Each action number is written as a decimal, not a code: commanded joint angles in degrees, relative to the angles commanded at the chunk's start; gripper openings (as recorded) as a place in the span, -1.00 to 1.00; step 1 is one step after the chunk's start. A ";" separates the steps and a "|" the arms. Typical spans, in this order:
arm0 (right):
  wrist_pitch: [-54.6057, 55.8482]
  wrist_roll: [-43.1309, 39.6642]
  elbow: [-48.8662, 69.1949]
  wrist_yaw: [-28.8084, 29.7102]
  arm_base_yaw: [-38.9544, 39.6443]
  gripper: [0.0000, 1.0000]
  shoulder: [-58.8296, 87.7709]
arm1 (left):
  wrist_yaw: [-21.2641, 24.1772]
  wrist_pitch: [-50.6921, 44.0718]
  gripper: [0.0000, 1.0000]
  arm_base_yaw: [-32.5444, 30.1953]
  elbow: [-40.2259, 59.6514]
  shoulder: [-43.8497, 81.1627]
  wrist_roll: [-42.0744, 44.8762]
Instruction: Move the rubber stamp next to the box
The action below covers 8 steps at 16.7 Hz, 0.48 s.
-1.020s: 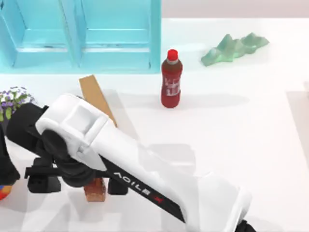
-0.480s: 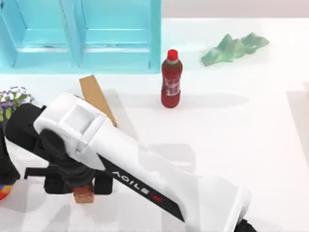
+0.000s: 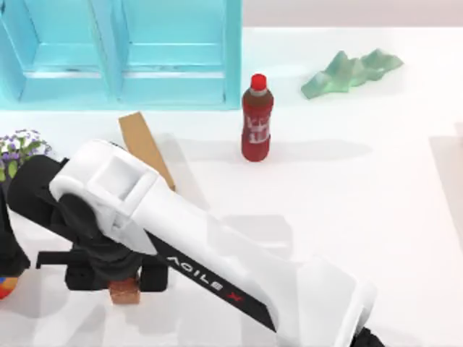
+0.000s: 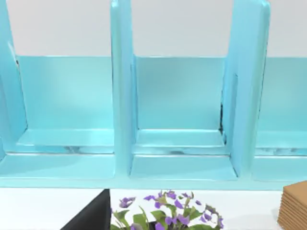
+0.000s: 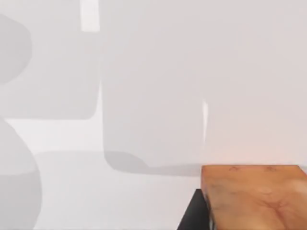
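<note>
Right claw (image 3: 119,271): low at the near left of the tabletop (image 3: 347,217), its dark fingers (image 3: 153,275) closed on either side of the rubber stamp; the white right arm (image 3: 217,267) reaches to it from the near right edge.
Rubber stamp (image 3: 124,290): gripped between the right claw's fingers, its reddish-brown body showing just below the claw in the top view; in the right wrist view its orange-brown block (image 5: 254,196) lies close before the camera over the white surface.
Box (image 3: 145,148): long tan-brown box lying at a slant just beyond the right arm's wrist, its near part hidden under the arm, its far end near the shelf unit; apart from the stamp.
Left arm (image 3: 11,249): dark, at the far left edge of the tabletop; whether its claw is open or closed cannot be told.
Flowers (image 3: 18,148): purple-and-white cluster at the left edge, near the box; also in the left wrist view (image 4: 168,218).
Bottle (image 3: 257,119): dark red with red cap, upright, mid-tabletop, just right of the shelf unit.
Shelf unit (image 3: 123,50): turquoise, along the far left.
Green object (image 3: 347,72): pale, ridged, at the far right.
</note>
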 joint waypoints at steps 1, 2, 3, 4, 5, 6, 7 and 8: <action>0.00 0.00 0.00 0.00 0.00 -1.00 0.00 | 0.00 0.00 1.00 0.00 0.00 0.00 0.00; 0.00 0.00 0.00 0.00 0.00 -1.00 0.00 | 0.00 0.00 1.00 0.00 0.00 0.00 0.00; 4.55 0.07 -2.04 -0.72 0.74 -1.00 -1.44 | 0.00 0.00 1.00 0.00 0.00 0.00 0.00; 4.55 0.09 -2.23 -0.72 0.72 -1.00 -1.63 | 0.00 0.00 1.00 0.00 0.00 0.00 0.00; 4.58 0.13 -3.02 -0.72 0.69 -1.00 -2.39 | 0.00 0.00 1.00 0.00 0.00 0.00 0.00; 4.70 0.14 -4.31 -0.75 0.63 -1.00 -3.60 | 0.00 0.00 1.00 0.00 0.00 0.00 0.00; 4.87 0.11 -5.92 -0.80 0.58 -1.00 -5.11 | 0.00 0.00 1.00 0.00 0.00 0.00 0.00; 5.02 0.05 -7.67 -0.83 0.59 -1.00 -6.77 | 0.00 0.00 1.00 0.00 0.00 0.00 0.00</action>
